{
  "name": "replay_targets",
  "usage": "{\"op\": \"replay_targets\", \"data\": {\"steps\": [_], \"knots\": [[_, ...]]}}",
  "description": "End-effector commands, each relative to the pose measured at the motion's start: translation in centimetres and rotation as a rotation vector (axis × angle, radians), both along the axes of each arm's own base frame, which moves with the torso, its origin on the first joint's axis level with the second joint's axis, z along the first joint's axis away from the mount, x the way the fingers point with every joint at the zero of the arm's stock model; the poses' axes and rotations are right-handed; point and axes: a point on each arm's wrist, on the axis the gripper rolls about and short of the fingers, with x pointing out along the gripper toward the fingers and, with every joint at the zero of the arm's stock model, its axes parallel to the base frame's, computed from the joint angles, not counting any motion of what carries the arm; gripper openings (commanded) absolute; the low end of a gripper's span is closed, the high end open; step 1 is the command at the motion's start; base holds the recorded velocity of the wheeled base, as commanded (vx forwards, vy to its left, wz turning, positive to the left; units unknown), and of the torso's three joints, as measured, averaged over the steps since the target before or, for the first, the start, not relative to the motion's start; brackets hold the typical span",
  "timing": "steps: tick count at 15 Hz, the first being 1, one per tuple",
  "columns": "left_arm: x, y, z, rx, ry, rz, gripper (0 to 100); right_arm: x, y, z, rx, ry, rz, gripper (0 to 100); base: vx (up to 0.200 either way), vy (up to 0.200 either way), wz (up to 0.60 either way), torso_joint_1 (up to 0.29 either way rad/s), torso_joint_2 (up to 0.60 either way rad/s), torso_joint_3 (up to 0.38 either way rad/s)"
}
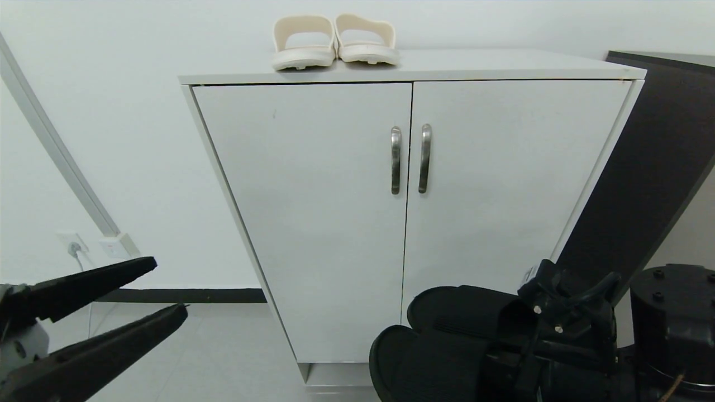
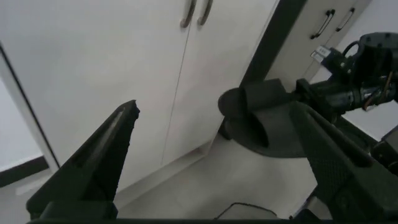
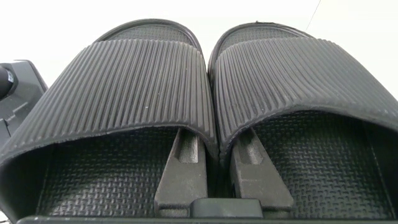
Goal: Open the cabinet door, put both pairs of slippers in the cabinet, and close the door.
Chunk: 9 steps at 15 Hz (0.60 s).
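Black slippers (image 1: 447, 346) pinched side by side in right tool (image 3: 216, 144), one finger inside each, low in front of the cabinet (image 1: 313, 223), right-door side. Both doors shut. White slippers (image 1: 335, 42) on the cabinet top by the wall (image 1: 111, 111). Left tool (image 1: 167, 286) wide open, empty, over the floor (image 1: 223, 346).

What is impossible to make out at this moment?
Cabinet: inside, head view, behind both shut doors.
Black slippers: heels, right wrist view, cut off by the picture's edge.
Cream slippers: footbeds, head view, hidden by their own near rims.
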Motion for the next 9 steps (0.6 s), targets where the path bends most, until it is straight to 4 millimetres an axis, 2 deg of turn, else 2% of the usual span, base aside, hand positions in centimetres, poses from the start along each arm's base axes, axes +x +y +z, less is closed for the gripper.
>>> {"op": "replay_targets", "data": {"steps": [1, 3, 5, 8, 9], "knots": [[2.5, -2.6, 0.9, 0.008, 0.016, -0.042, 100, 0.0, 0.0, 0.1, 0.004, -0.005, 0.0, 0, 0.0, 0.0, 0.0, 0.0, 0.0, 0.0], [4.0, -4.9, 1.5, 0.005, 0.0, -0.067, 100, -0.1, -0.1, 0.2, 0.008, -0.008, 0.001, 0, 0.0, 0.0, 0.0, 0.0, 0.0, 0.0], [5.5, -8.4, 2.4, -0.031, 0.003, -0.109, 100, -0.3, 0.2, 0.0, 0.0, 0.0, 0.016, 0, 0.0, 0.0, 0.0, 0.0, 0.0, 0.0], [9.4, -13.1, 2.1, -0.063, -0.025, -0.114, 100, -0.3, 0.2, 0.1, 0.003, -0.006, 0.016, 0, 0.0, 0.0, 0.0, 0.0, 0.0, 0.0], [9.9, -14.2, 2.5, -0.066, -0.03, -0.131, 100, -0.4, 0.3, 0.2, 0.003, -0.008, 0.019, 0, 0.0, 0.0, 0.0, 0.0, 0.0, 0.0]]}}
